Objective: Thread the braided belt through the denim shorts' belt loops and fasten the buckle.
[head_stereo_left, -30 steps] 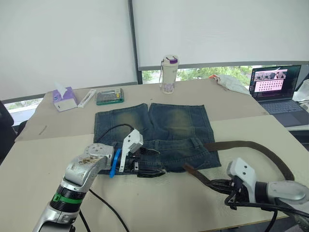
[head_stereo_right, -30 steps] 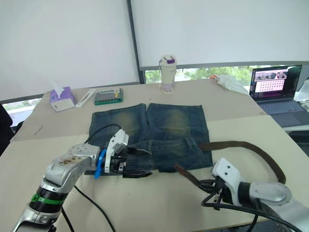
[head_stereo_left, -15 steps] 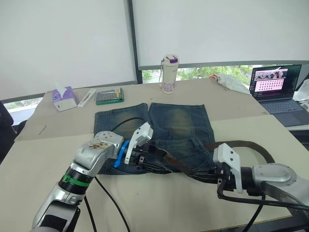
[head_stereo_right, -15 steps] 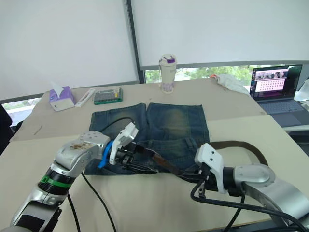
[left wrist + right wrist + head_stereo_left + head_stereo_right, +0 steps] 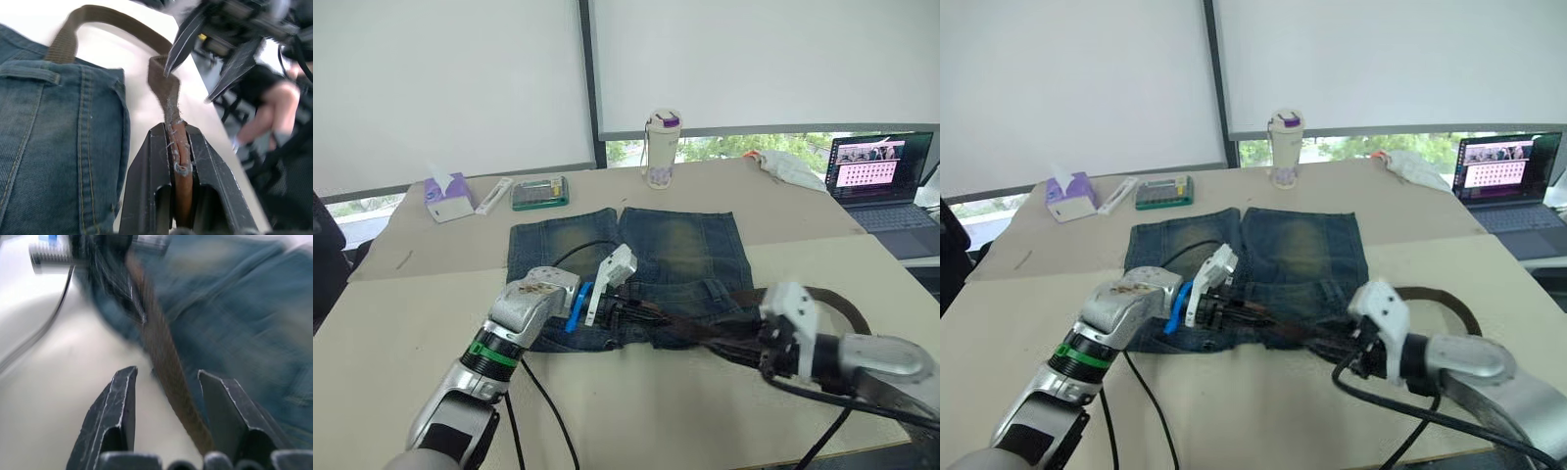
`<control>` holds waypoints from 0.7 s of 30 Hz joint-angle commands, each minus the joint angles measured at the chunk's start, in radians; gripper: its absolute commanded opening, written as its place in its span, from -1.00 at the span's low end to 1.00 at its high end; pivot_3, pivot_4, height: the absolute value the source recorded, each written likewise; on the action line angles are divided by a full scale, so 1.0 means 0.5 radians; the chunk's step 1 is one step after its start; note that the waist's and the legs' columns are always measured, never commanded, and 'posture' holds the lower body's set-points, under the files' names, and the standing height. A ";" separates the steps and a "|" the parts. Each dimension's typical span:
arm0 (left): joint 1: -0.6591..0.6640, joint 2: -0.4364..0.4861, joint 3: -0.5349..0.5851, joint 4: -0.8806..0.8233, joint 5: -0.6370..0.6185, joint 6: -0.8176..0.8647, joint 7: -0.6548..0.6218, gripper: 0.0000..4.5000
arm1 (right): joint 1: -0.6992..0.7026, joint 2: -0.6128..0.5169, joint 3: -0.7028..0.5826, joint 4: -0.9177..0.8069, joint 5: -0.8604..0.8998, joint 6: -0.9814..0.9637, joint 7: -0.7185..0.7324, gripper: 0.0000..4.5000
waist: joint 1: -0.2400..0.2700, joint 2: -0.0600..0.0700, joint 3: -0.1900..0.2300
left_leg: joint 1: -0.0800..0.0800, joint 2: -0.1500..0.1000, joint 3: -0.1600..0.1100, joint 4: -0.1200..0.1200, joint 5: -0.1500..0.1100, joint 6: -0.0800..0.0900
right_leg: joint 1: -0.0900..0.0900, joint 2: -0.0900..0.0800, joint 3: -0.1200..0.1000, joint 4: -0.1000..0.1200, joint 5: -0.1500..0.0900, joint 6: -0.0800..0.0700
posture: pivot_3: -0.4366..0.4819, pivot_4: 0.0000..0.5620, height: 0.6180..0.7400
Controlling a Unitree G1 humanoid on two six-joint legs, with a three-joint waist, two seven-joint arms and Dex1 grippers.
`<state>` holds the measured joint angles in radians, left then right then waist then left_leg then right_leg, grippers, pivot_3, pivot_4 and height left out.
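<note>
The blue denim shorts with faded yellowish patches (image 5: 636, 262) lie flat at the middle of the frame on the pale beige tabletop (image 5: 401, 313), waistband toward the lower edge. Along that lower edge runs the long dark brown braided belt (image 5: 690, 328), stretching right and looping back at the right side of the frame. Above the shorts, near the top centre, stands a white bottle with a purple lid (image 5: 660, 149). In the upper left lie a purple tissue box (image 5: 446, 198), a white stick-shaped object (image 5: 494, 195) and a green flat case (image 5: 540, 192), side by side. At the right edge sits an open dark laptop (image 5: 881, 181), with crumpled white cloth (image 5: 788, 168) just left of it.
</note>
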<state>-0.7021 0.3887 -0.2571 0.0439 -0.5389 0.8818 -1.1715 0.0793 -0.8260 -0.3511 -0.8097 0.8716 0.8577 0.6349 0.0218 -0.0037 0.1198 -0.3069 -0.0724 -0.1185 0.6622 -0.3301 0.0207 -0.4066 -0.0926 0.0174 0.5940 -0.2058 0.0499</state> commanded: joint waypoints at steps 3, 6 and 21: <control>-0.098 -0.170 0.275 -0.002 -0.285 0.470 0.271 -1.00 | 0.188 0.073 -0.258 -0.306 0.612 0.020 -0.404 -0.09 | -0.016 0.000 0.000 | 0.001 0.001 -0.002 -0.001 0.000 0.000 | 0.000 0.000 0.000 0.001 0.000 0.000 | -0.05 -0.47 1.00; -0.127 -0.253 0.402 0.006 -0.407 0.632 0.372 -1.00 | 0.234 0.140 -0.083 -0.340 0.718 -0.005 -0.629 -0.09 | -0.020 0.000 0.000 | 0.001 0.000 -0.003 -0.001 0.000 0.000 | 0.001 0.000 -0.002 0.001 0.000 0.000 | -0.05 -0.47 1.00; -0.143 -0.210 0.595 0.019 -0.739 0.983 0.480 -1.00 | -0.136 0.775 0.347 -0.087 0.880 -0.288 -1.141 -0.09 | -0.023 0.013 -0.006 | 0.002 -0.001 -0.005 -0.003 0.012 -0.020 | -0.004 0.002 -0.001 0.002 0.000 -0.001 | -0.05 -0.47 1.00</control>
<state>-0.7767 0.2759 0.0579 0.0748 -0.8978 1.3674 -0.9273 0.0401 -0.4476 -0.1601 -0.8305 1.2640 0.7749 0.0662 0.0103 0.0027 0.1167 -0.3061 -0.0730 -0.1213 0.6608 -0.3243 0.0105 -0.4086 -0.0914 0.0169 0.5948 -0.2057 0.0495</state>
